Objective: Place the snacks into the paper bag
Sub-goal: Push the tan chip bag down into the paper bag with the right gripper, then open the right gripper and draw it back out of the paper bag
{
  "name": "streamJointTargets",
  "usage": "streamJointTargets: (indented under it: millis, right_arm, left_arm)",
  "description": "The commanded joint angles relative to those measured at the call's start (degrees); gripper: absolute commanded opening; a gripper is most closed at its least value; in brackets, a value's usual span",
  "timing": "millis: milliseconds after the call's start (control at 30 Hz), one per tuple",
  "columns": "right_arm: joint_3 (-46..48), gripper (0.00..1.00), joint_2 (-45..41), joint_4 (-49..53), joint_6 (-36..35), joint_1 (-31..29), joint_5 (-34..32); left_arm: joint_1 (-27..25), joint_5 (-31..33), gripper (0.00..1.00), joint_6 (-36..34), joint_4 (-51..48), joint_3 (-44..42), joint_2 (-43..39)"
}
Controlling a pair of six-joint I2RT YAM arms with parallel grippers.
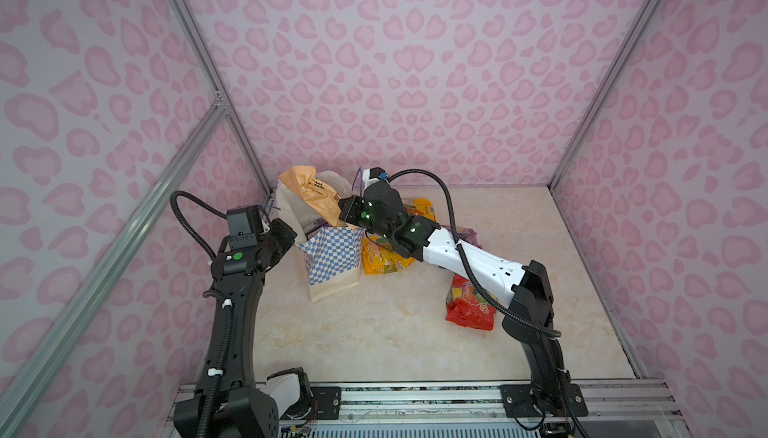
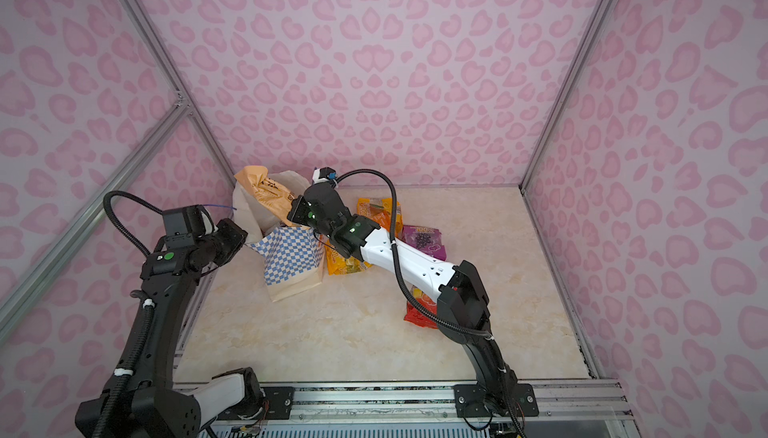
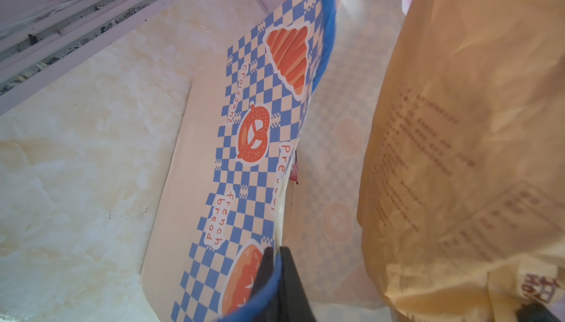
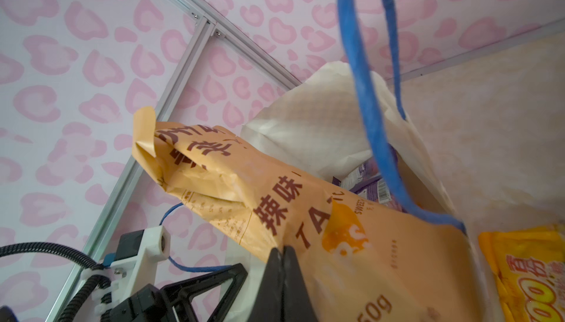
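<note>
The left fingers [image 3: 287,262] are pressed together on the rim of the paper bag [image 3: 244,97], pinching the paper and its blue cord handle [image 3: 325,30] between them. The right fingers [image 4: 286,262] are clamped on an edge of the tan chip bag [image 4: 269,195]. That bag slants across the paper bag's open mouth, with much of it above the rim. A purple packet [image 4: 363,186] shows inside the bag, under the chip bag.

In both top views the paper bag [image 1: 332,257] stands at the back left of the bench [image 1: 374,332], close to the left wall, with an arm at each side of its mouth. A yellow packet [image 1: 382,257] lies just beside it on the right. An orange packet [image 2: 380,211] and another purple packet [image 2: 424,240] lie behind the right arm. A red packet [image 1: 469,307] lies nearer the front, partly under that arm.
</note>
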State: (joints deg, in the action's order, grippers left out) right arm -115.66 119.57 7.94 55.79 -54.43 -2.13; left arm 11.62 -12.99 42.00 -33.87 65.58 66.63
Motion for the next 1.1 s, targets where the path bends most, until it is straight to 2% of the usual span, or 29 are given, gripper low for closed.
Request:
streamJointTargets:
  millis: [0,167,400,667,733,833,1000,1067]
  right_arm:
    - [-0.53,0.00,-0.26,5.92,3.51,-0.82,-5.73]
    - [-7.26,0.00,2.79,12.36,4.67,-1.20,-11.47]
    - [-17.34,0.00,9.70,18.00,7.15,-1.54,-10.72]
    - [-18.31,0.00,11.27,16.94,8.85,-1.68,-10.07]
    - [-19.90,0.22,11.39,17.08,8.11,-1.69,-9.56]
    - [-21.50,0.39,12.63,16.49,5.02,-1.67,-9.38]
    - [-26.58,0.60,12.34,14.52,-3.92,-1.47,-7.18]
    - [-31.03,0.64,12.92,16.40,-7.41,-1.05,-5.08]
  left_arm:
    - [0.07,1.92,0.07,1.30,2.23,-0.56,0.15]
    - [0.07,1.40,0.07,1.64,3.19,-0.59,0.15]
    - [0.07,1.58,0.07,1.33,3.17,0.06,-0.58]
    - [0.07,1.66,0.08,0.85,2.93,0.95,-0.28]
    - [0.07,1.57,0.08,0.76,2.93,1.21,-0.03]
    - [0.07,1.61,0.08,0.64,2.84,1.56,0.17]
    - [0.07,2.57,0.08,-0.06,2.40,1.66,0.17]
    - [0.07,2.71,0.08,-0.46,2.20,1.57,0.30]
